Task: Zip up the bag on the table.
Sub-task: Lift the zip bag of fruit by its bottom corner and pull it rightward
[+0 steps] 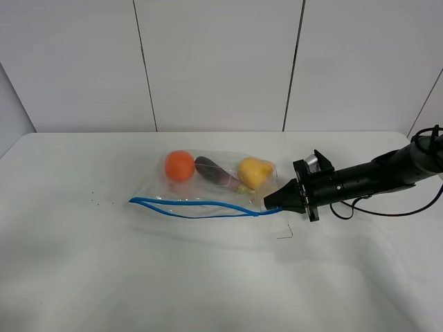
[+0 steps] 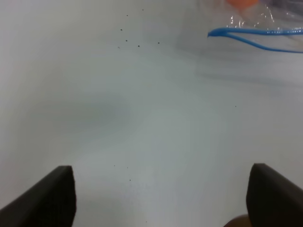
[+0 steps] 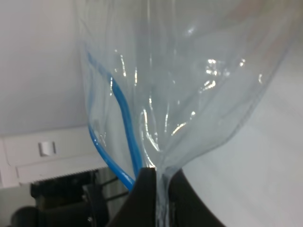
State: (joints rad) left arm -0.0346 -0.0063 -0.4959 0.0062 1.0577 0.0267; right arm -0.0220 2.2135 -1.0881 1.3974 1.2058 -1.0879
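The clear plastic bag (image 1: 208, 187) lies on the white table (image 1: 138, 277), with an orange (image 1: 179, 165), a purple eggplant (image 1: 220, 175) and a yellow pear (image 1: 254, 172) inside. Its blue zipper strip (image 1: 197, 205) runs along the near edge and gapes open. My right gripper (image 1: 268, 205) is shut on the bag's right corner by the zipper end; the right wrist view shows the plastic (image 3: 189, 94) pinched between the fingers (image 3: 142, 198). My left gripper (image 2: 161, 194) is open over bare table, the zipper's left end (image 2: 255, 35) far ahead of it. The left arm is out of the exterior view.
A white panelled wall (image 1: 221, 62) stands behind the table. A black cable (image 1: 408, 207) trails from the right arm. Small dark specks (image 1: 97, 201) lie left of the bag. A thin bent wire-like mark (image 1: 285, 235) lies near the gripper.
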